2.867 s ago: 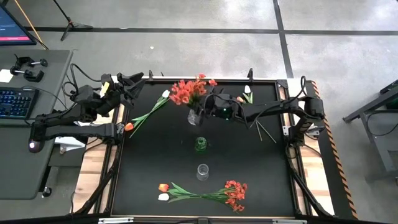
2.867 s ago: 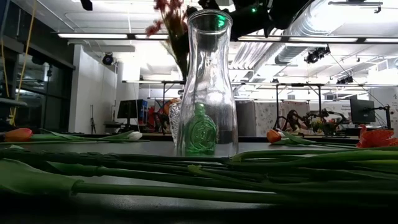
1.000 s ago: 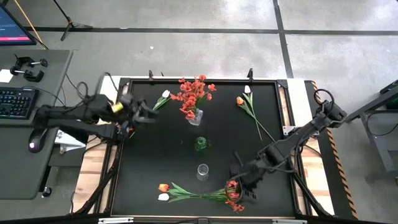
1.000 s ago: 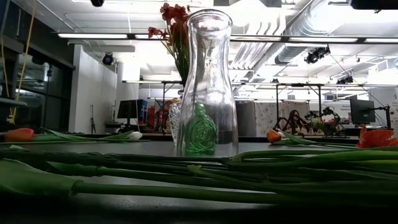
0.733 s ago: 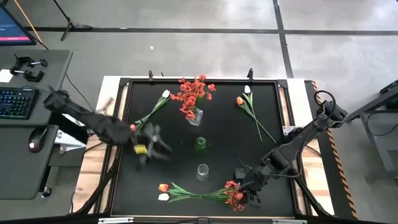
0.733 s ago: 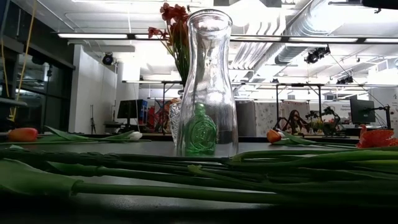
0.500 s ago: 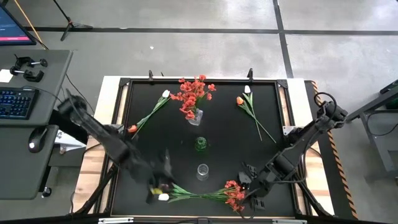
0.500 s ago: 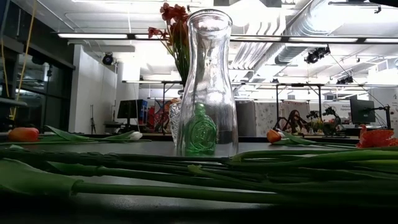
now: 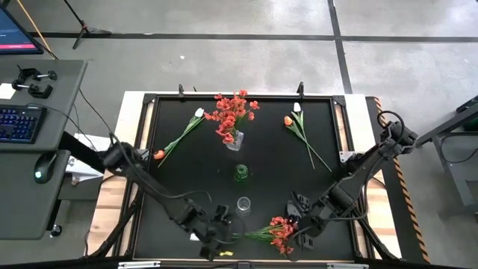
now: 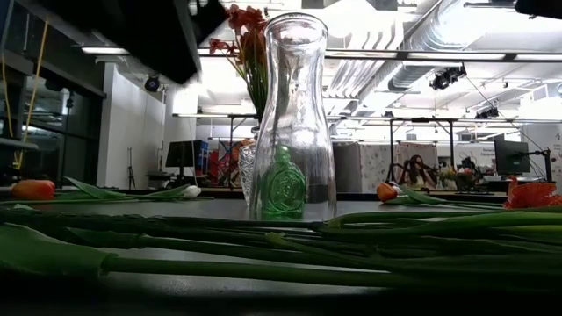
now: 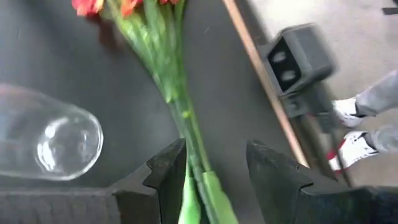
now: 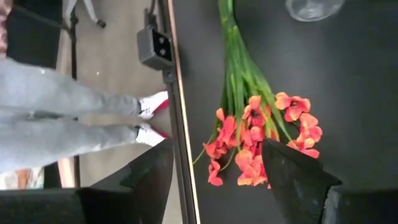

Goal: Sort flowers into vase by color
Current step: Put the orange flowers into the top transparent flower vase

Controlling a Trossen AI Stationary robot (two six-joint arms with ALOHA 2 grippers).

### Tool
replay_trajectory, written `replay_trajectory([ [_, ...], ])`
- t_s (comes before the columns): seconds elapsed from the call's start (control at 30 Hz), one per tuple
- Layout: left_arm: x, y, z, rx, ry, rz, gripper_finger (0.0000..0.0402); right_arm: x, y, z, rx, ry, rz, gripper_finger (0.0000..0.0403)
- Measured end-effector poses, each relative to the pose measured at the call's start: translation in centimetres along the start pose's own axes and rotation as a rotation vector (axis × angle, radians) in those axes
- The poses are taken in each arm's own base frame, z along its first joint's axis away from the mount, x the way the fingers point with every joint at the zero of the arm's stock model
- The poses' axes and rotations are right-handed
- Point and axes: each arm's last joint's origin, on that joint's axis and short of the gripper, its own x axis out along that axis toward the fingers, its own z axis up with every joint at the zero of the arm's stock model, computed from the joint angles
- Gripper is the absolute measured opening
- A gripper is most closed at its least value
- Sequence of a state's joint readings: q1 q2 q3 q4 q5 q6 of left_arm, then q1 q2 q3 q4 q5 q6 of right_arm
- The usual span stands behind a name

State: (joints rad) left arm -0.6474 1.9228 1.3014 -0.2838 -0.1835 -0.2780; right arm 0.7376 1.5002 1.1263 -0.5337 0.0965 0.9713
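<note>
The left gripper (image 9: 211,237) has swung down to the thin green stems (image 11: 186,140), fingers spread; right gripper (image 9: 299,228) gapes over frilly red blossoms (image 12: 258,140).

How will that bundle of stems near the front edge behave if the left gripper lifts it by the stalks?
The stems look thin and long, so they'll probably droop. The red blossoms sit at one end, likely pulling that end down. Several stalks lie together between the left gripper fingers, so more than one may come up.
</note>
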Motion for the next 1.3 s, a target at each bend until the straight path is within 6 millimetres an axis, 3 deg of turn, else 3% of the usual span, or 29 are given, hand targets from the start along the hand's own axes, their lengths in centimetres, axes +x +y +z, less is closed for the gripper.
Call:
replay_trajectory([
  [0.27, 3.1, 1.0, -1.3, -0.048, 0.088, -0.03, 0.0154, 0.0, -0.1, 0.0, 0.06, -0.003, -0.012, 0.0234],
  [0.5, 4.5, 1.0, -2.1, -0.052, 0.113, 0.002, 0.0154, 0.0, -0.1, 0.0, 0.06, -0.002, -0.013, 0.0234],
  [0.67, 4.5, 1.2, -2.1, -0.068, 0.102, 0.034, 0.0138, 0.0, -0.1, -0.1, 0.059, 0.0, -0.018, 0.0234],
  [1.0, 4.7, 2.1, -1.5, -0.096, 0.068, 0.034, 0.0052, 0.0, -0.2, -0.1, 0.059, 0.002, -0.021, 0.0234],
  [1.3, 5.6, 2.2, -2.2, -0.097, 0.103, 0.024, 0.0045, 0.0, -0.2, -0.1, 0.059, 0.003, -0.022, 0.0234],
])
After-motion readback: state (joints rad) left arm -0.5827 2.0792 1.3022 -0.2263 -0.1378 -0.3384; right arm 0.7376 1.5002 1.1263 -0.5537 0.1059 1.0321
